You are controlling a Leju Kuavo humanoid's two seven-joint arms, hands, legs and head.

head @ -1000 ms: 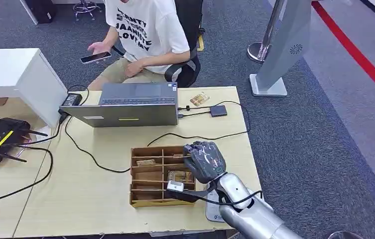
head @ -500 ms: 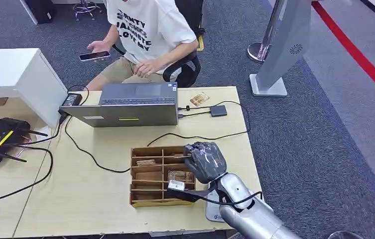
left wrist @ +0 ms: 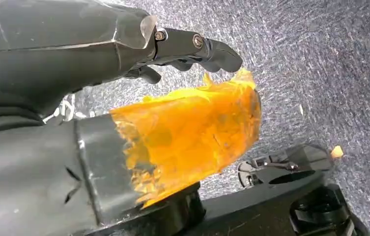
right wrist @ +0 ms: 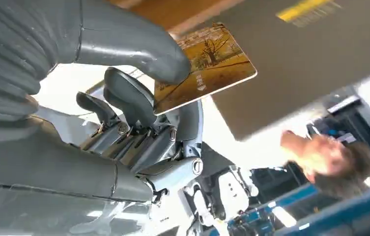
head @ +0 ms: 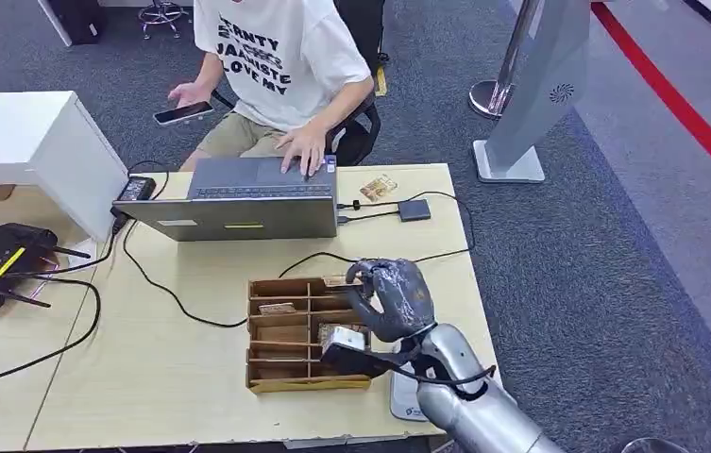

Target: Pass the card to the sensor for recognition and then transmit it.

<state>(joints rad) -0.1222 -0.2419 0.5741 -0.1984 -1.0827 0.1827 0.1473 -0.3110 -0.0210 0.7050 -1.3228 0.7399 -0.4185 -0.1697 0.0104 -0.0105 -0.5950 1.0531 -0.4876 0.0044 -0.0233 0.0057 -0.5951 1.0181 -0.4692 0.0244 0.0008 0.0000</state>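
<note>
My right hand (head: 391, 300) hovers over the right side of a wooden divided card box (head: 262, 384) on the table. It pinches a yellow-brown card (right wrist: 207, 64) with a tree picture between thumb and fingers; the card's edge pokes out to the left of the hand (head: 337, 280). In the right wrist view the right hand (right wrist: 124, 98) points the card toward the laptop. A small dark box (head: 414, 209) wired to the laptop lies farther back on the table. My left hand (left wrist: 187, 49) hangs over carpet, holding nothing, its thumb wrapped in orange tape.
A grey laptop (head: 238, 212) stands behind the box, with a seated person (head: 276, 57) resting a hand on its keyboard. Another card (head: 379, 186) lies beside it. Cables cross the table. A black router (head: 2, 264) sits at the left. A flat pale pad (head: 406, 401) lies under my right forearm.
My right hand has risen and turned over the box, bringing the card's edge out above the top row. The person has put a hand on the laptop keyboard.
</note>
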